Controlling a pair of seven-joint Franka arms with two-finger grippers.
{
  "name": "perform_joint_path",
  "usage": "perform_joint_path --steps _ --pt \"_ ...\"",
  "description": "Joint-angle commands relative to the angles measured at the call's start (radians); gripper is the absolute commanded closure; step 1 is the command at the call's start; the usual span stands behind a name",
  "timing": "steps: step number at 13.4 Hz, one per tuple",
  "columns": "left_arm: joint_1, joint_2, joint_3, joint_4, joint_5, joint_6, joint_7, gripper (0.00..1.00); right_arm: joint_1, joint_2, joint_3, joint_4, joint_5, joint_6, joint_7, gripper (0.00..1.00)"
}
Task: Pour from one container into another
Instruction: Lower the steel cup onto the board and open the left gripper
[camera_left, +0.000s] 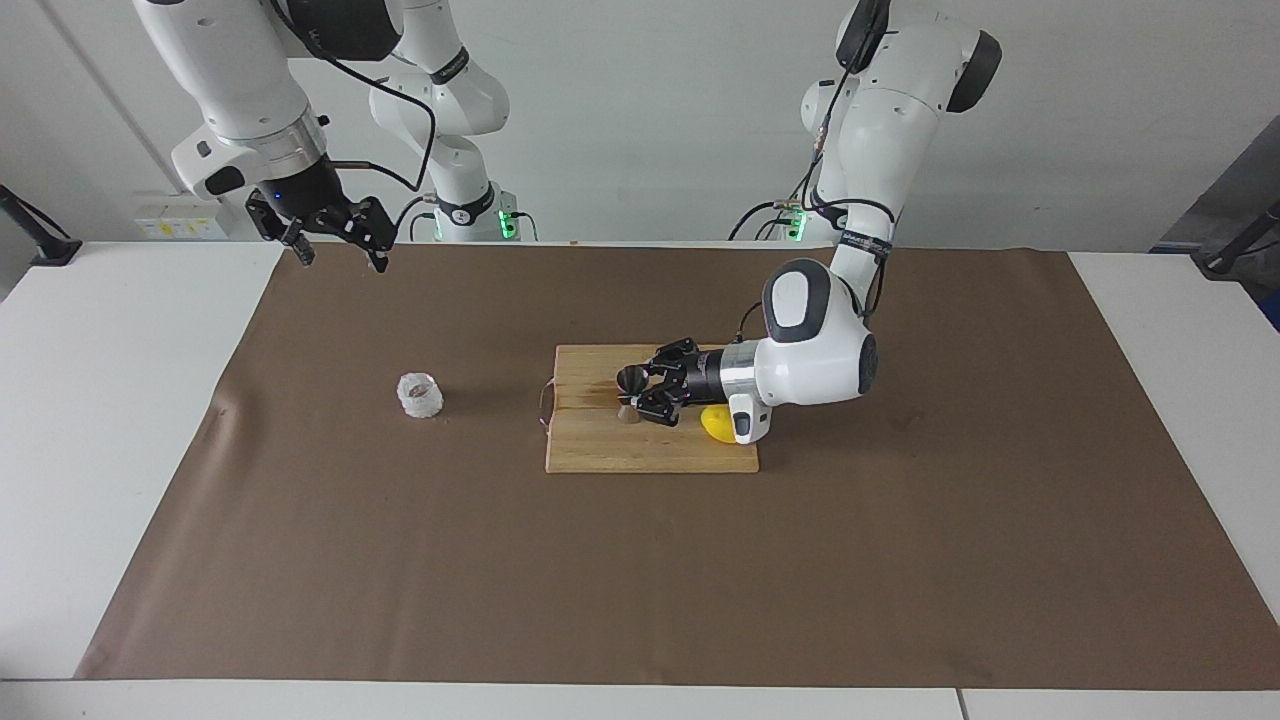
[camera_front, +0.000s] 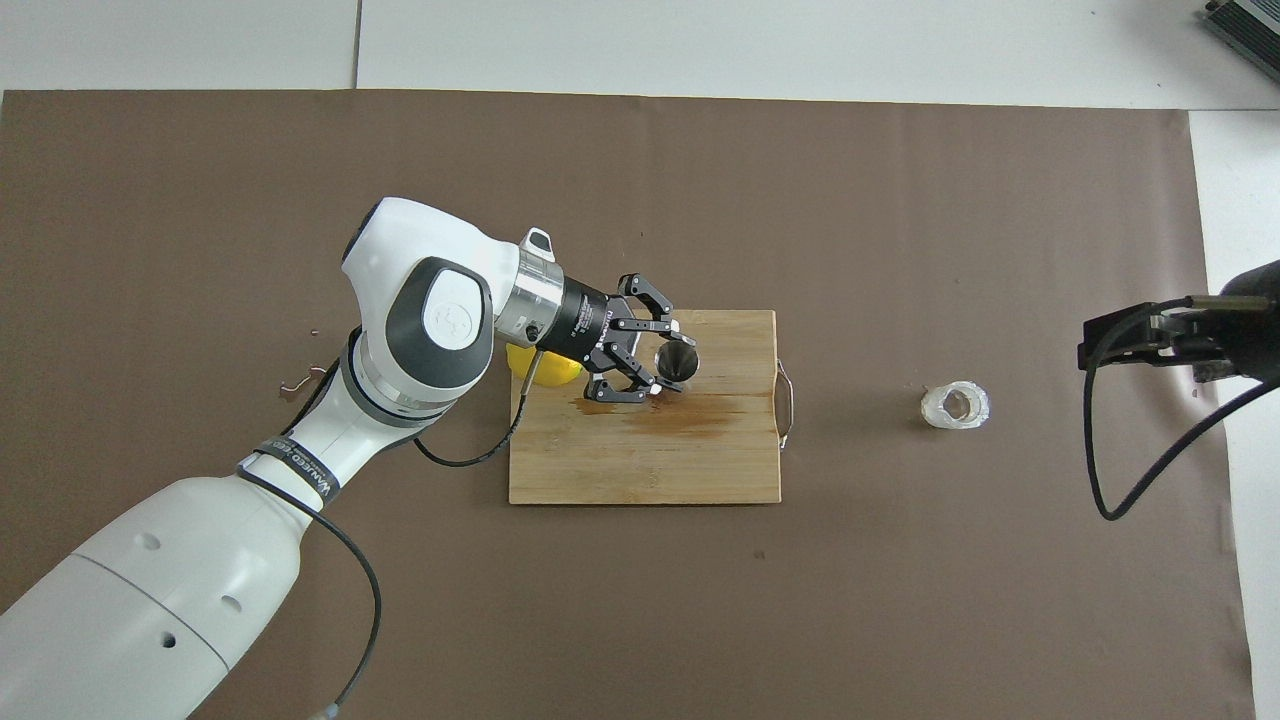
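- Right gripper (camera_left: 336, 243), jaws spread and empty, hangs over the brown paper mat's (camera_left: 900, 560) right end; arm waits.
- Left gripper (camera_left: 634, 392) clamps the shiny steel hourglass jigger (camera_left: 630, 385), upright on the wooden cutting board (camera_left: 620, 450), beside a yellow lemon (camera_left: 716, 424).
- Whitish faceted translucent cup (camera_left: 420, 395) stands alone on the mat, toward the right arm's end.

Both arms are glossy white with dark grey joint caps and silver wrist rings. Loose black cables run to black skeletal grippers. Green lights glow at the bases.
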Motion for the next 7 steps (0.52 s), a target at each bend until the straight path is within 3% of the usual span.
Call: perform_joint_path --steps 1,7 --pt "-0.014 0.003 0.011 -0.002 -0.015 0.016 0.030 0.52 -0.008 -0.028 0.003 -0.031 0.027 0.007 -0.013 0.00" --pt "-0.014 0.005 0.011 0.000 -0.014 0.014 0.032 0.42 -0.008 -0.026 0.003 -0.031 0.027 0.007 -0.013 0.00"
